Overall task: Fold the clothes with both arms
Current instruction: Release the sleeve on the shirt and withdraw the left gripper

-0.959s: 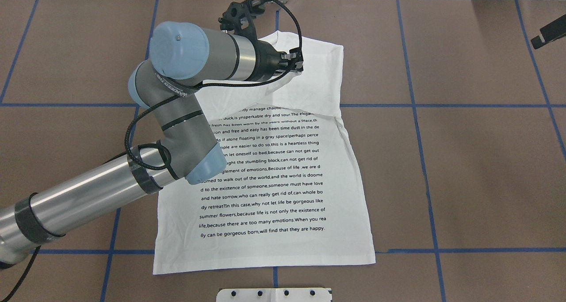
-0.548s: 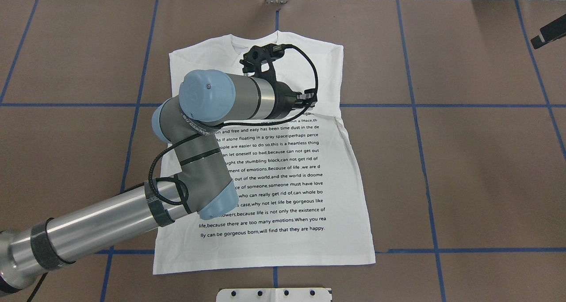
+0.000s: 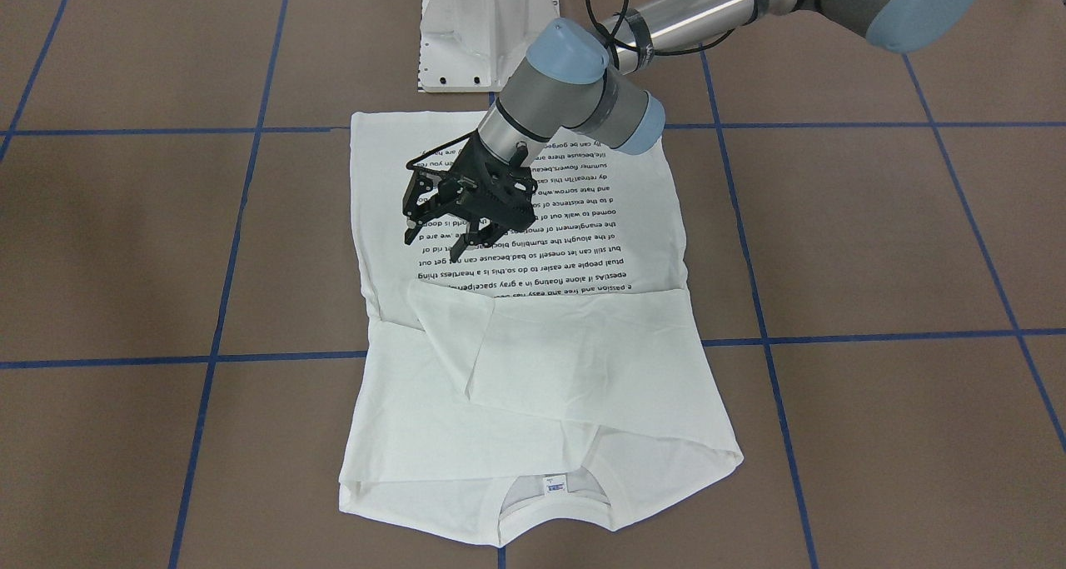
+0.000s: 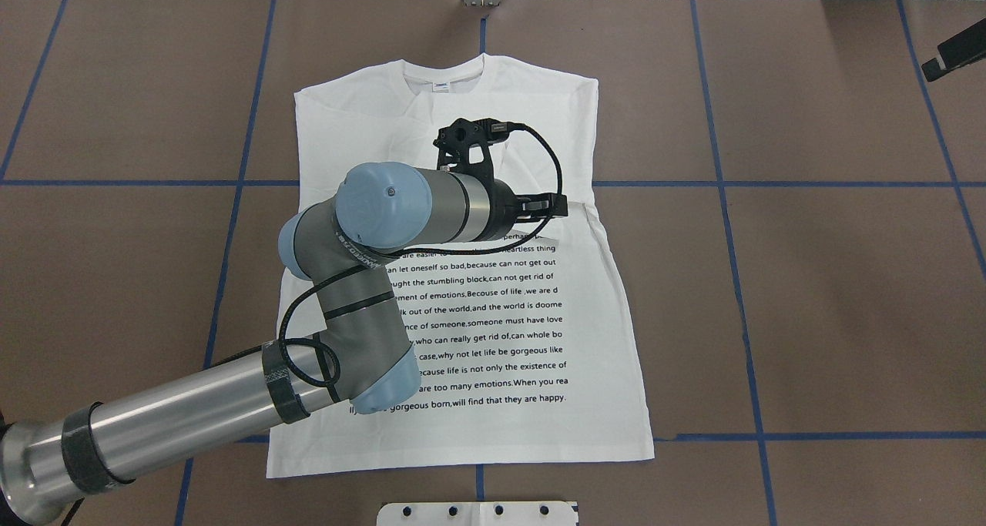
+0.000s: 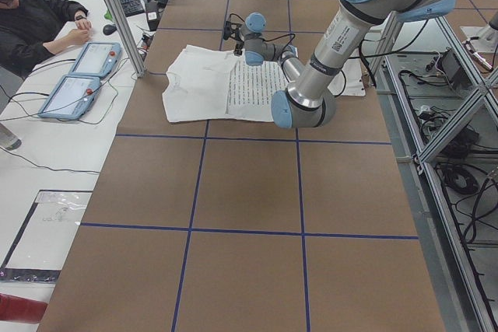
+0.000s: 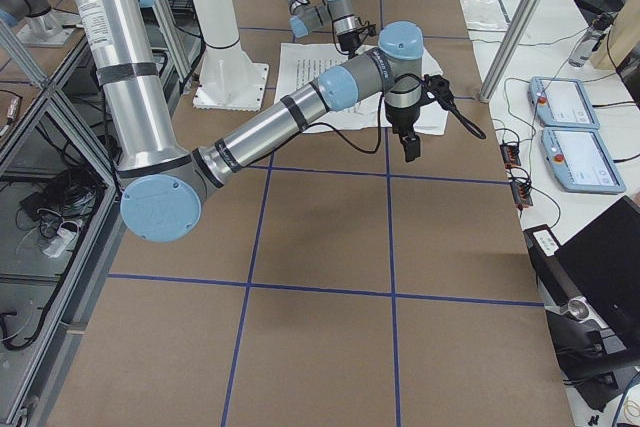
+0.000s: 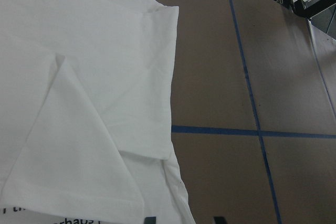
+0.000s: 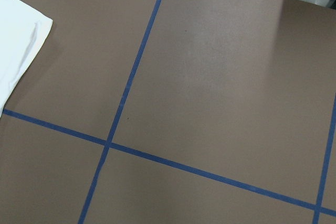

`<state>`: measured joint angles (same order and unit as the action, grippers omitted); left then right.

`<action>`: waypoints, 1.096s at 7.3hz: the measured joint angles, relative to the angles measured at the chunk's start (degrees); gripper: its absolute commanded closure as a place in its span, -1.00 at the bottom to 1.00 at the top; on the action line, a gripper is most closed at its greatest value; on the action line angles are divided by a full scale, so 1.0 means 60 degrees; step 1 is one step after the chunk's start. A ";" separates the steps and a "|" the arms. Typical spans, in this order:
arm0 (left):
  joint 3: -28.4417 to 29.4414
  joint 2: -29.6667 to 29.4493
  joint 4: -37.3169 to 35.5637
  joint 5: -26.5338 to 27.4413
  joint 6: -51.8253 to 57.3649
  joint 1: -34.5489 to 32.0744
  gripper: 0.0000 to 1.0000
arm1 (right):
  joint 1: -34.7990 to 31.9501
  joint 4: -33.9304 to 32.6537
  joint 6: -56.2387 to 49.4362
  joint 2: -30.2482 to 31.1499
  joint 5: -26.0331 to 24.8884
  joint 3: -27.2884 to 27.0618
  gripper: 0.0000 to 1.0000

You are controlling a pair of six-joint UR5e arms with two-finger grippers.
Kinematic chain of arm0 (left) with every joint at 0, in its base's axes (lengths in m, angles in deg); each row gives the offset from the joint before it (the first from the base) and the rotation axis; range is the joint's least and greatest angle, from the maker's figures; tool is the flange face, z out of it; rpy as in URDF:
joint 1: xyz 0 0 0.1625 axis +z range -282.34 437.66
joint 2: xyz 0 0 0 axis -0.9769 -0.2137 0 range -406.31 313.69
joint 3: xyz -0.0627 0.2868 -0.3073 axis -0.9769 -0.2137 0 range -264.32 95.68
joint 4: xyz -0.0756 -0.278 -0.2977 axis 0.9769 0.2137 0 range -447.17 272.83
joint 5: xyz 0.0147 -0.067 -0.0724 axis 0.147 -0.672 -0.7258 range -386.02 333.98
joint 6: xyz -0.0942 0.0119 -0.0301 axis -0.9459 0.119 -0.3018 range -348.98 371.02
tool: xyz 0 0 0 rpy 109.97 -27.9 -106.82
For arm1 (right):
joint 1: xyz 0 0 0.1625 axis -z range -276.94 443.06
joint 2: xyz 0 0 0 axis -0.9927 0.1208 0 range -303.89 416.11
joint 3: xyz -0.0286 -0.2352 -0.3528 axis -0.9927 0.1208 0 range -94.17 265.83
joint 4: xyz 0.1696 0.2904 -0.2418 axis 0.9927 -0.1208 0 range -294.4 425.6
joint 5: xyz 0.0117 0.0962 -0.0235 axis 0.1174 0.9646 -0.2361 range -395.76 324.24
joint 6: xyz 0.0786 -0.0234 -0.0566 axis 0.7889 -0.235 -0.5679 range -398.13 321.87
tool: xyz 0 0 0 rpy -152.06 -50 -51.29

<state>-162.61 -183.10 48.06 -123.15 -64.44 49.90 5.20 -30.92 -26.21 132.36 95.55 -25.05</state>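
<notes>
Left arm (image 4: 385,226) spans the T-shirt's (image 4: 601,372) printed half, with the left gripper (image 3: 441,244) hanging above the text. Open table (image 4: 809,295) lies either side of the T-shirt. A white pedestal (image 3: 483,36) stands just past its hem.

You're looking at a white shirt (image 4: 601,356), centre frame, with rows of small black text; its neck label (image 3: 554,486) is white with blue marks. Brown table (image 4: 832,303), blue tape lines (image 4: 847,182) in a grid. Your left arm (image 4: 192,410): silver and grey, light blue caps (image 4: 384,202), black cable (image 4: 556,164), black left gripper (image 3: 433,248). White base (image 4: 477,513) at the bottom edge.
</notes>
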 measured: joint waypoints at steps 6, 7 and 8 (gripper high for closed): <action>-0.0515 0.1031 -0.1204 -0.0635 0.1357 -0.0939 -1.00 | 0.1133 0.0016 0.2193 -0.0652 -0.0539 -0.0231 -1.00; -0.1467 0.1694 -0.1679 -0.0791 0.1802 -0.1057 -1.00 | 0.1640 0.0016 0.3151 -0.0633 -0.0978 -0.0614 -1.00; -0.2754 0.2391 -0.2542 -0.0866 0.2076 -0.1113 -1.00 | 0.2275 0.0016 0.4273 -0.0502 -0.1424 -0.1194 -1.00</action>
<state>-179.13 -168.76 32.81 -128.35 -51.98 43.22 18.86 -30.82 -0.57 129.34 87.00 -32.21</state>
